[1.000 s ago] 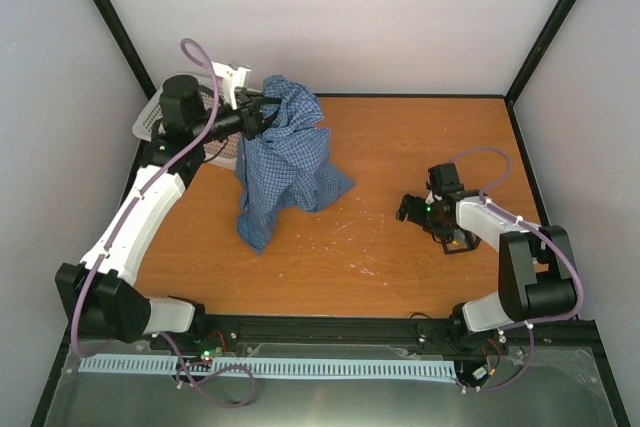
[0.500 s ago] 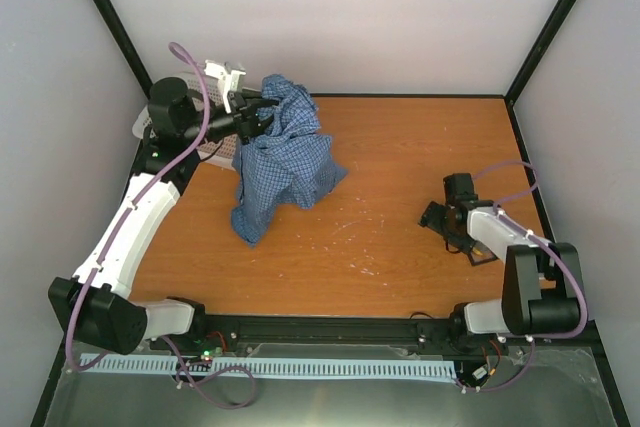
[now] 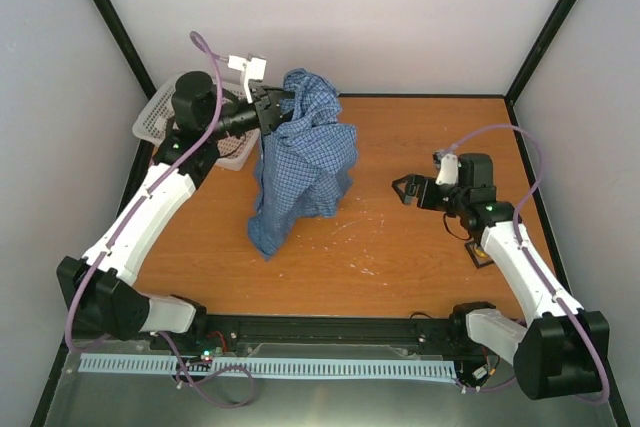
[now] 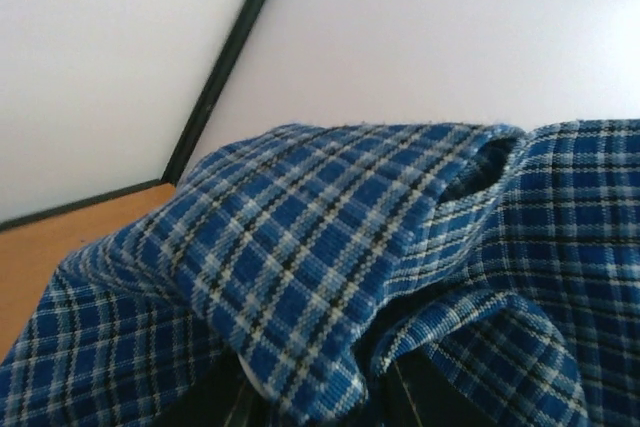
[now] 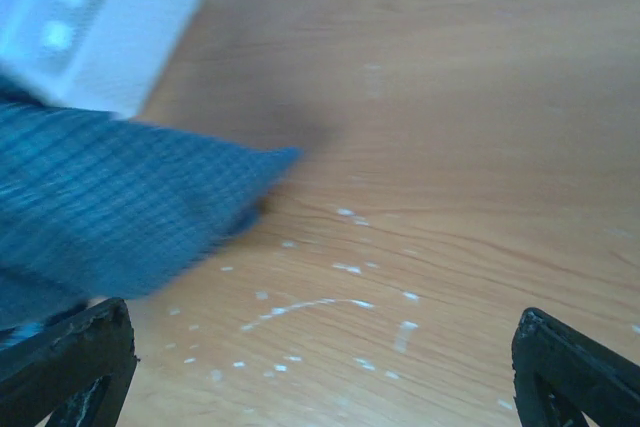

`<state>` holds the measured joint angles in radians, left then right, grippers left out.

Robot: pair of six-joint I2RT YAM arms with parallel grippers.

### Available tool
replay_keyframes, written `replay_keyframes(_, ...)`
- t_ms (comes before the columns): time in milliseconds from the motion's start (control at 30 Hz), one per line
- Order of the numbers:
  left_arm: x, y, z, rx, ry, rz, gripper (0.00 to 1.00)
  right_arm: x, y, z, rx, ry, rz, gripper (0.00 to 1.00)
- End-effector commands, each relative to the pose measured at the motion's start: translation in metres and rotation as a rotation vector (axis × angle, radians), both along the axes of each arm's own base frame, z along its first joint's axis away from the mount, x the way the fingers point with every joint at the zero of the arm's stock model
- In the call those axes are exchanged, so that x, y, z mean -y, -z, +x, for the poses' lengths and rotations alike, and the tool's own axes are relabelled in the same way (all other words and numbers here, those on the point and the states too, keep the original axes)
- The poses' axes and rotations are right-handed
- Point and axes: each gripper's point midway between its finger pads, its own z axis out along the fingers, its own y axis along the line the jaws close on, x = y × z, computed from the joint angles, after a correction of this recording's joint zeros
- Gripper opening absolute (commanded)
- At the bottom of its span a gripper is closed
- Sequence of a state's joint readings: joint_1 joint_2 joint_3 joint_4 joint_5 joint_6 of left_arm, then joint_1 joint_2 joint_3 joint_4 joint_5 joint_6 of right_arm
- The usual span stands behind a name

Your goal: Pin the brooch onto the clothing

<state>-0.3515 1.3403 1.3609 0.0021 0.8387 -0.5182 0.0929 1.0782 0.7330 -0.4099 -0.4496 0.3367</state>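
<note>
The clothing [image 3: 300, 162], a blue checked shirt, hangs bunched over the table's back left, and its lower end touches the wood. My left gripper [image 3: 272, 107] is shut on its top, holding it up. In the left wrist view the clothing [image 4: 330, 247] fills the lower part of the frame and covers the fingers. My right gripper [image 3: 408, 190] stands open right of the shirt and apart from it, with nothing between its jaws. In the right wrist view my right gripper [image 5: 320, 372] hovers over bare wood, with the blurred clothing [image 5: 110, 207] at the left. The brooch is out of view.
A white perforated basket [image 3: 158, 117] sits at the back left corner, also seen as the basket [image 5: 90, 17] in the right wrist view. A small black square box [image 3: 481, 253] lies at the right, partly under the right arm. Grey walls and black frame posts enclose the table [image 3: 400, 267].
The left arm has swung the shirt to the right and lifted it. The right arm has left the black box and moved up and slightly back, jaws still open.
</note>
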Motion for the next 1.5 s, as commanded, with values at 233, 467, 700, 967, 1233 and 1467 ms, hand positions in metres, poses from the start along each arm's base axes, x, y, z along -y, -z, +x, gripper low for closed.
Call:
replay_keyframes(233, -0.005, -0.038, 0.042, -0.171, -0.263, -0.108, 0.01, -0.079, -0.026, -0.021, 0.111, -0.278, 0.103, 1.00)
replay_keyframes(467, -0.022, -0.103, 0.007, -0.010, -0.218, -0.358, 0.01, -0.108, -0.043, -0.042, 0.145, -0.425, 0.227, 1.00)
replay_keyframes(700, -0.014, -0.146, -0.010, 0.029, -0.056, -0.469, 0.01, -0.179, -0.058, -0.054, 0.270, -0.496, 0.266, 1.00)
replay_keyframes(967, -0.019, -0.178, -0.025, 0.113, -0.032, -0.506, 0.01, -0.256, -0.079, -0.046, 0.363, -0.570, 0.356, 0.99)
replay_keyframes(1233, -0.029, -0.172, -0.035, 0.188, -0.093, -0.460, 0.07, -0.286, -0.123, -0.056, 0.445, -0.665, 0.498, 0.66)
replay_keyframes(1467, -0.039, -0.168, -0.044, 0.224, -0.150, -0.427, 0.09, -0.248, -0.164, -0.024, 0.573, -0.513, 0.460, 0.21)
